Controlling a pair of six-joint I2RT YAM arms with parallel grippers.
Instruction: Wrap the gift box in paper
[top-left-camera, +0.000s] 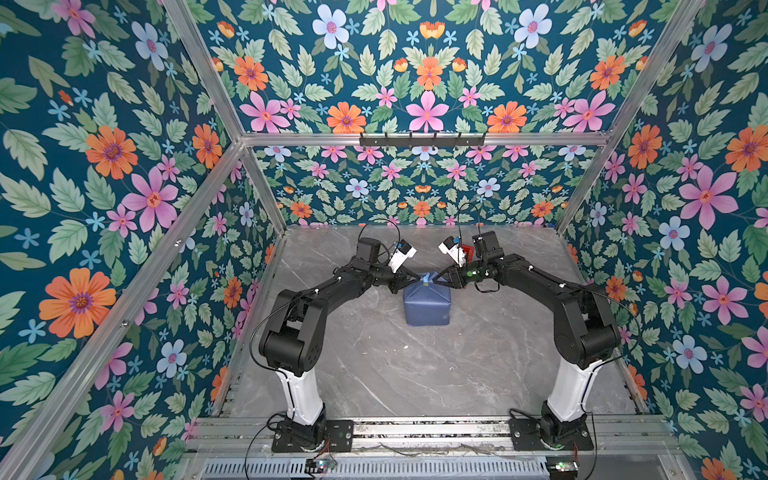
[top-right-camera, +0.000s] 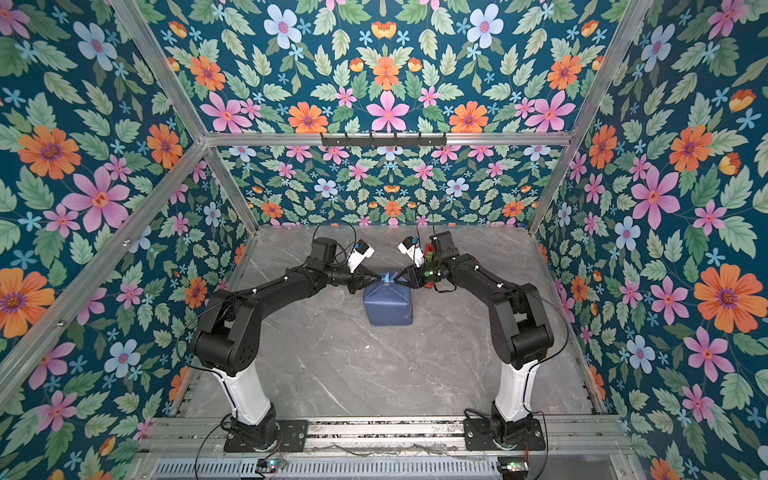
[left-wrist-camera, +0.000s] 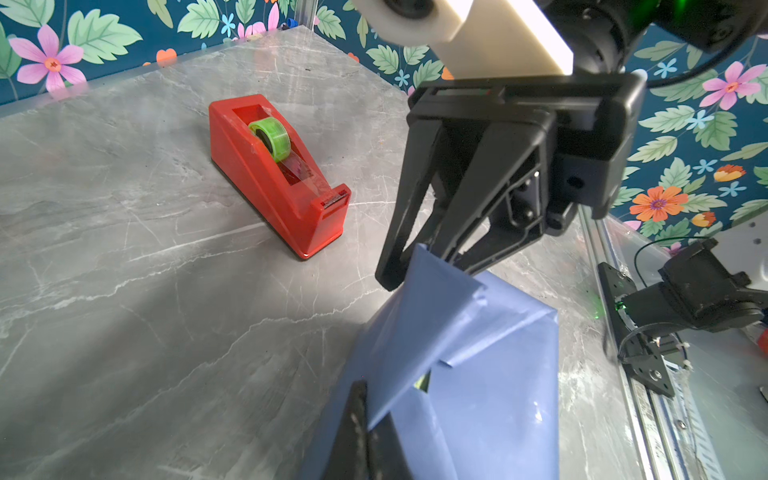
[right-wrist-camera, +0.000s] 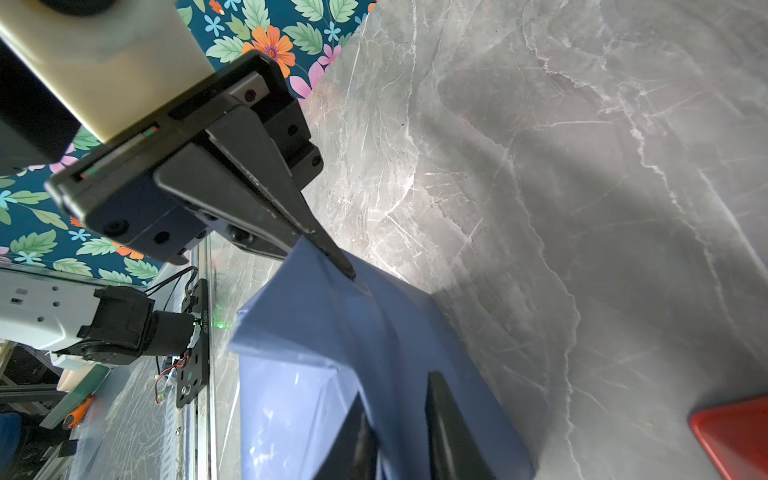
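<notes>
The gift box stands mid-table in both top views, wrapped in the slate-blue paper (top-left-camera: 427, 305) (top-right-camera: 388, 307). Only an olive sliver of the gift box (left-wrist-camera: 424, 380) shows through a gap in the folds. At the box's far top edge a paler blue flap (top-left-camera: 427, 279) stands up. My left gripper (top-left-camera: 417, 277) (left-wrist-camera: 368, 419) is shut on the paper from the left. My right gripper (top-left-camera: 435, 279) (right-wrist-camera: 399, 407) comes in from the right, its fingers closing on a fold of the paper (right-wrist-camera: 332, 324). The two grippers nearly meet tip to tip over that edge.
A red tape dispenser (left-wrist-camera: 274, 174) with a green roll sits on the grey marble table (top-left-camera: 415, 374) behind the box, partly hidden by the right arm (top-left-camera: 468, 251). Floral walls and aluminium frame rails enclose the table on three sides.
</notes>
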